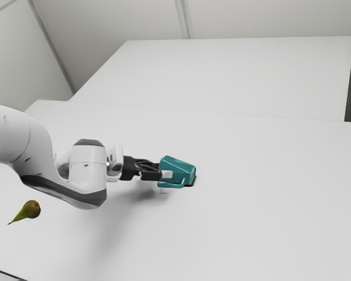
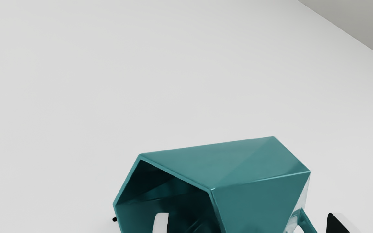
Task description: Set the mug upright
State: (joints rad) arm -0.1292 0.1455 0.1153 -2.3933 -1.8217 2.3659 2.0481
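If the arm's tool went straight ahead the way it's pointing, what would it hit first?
Most likely the teal mug, lying on its side at the tool. One fingertip lines up with its open mouth and might slip inside before touching; depth is unclear.

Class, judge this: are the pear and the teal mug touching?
Apart: the exterior view shows the pear surrounded by white tabletop, well away from the mug.

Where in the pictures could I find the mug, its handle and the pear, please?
Mug (image 2: 257, 200): wrist view, on the outer side wall.
Handle (image 2: 307, 220): wrist view, on the teal bar beside the mug's body.
Pear (image 1: 31, 209): exterior view, on its rounded, wider end.
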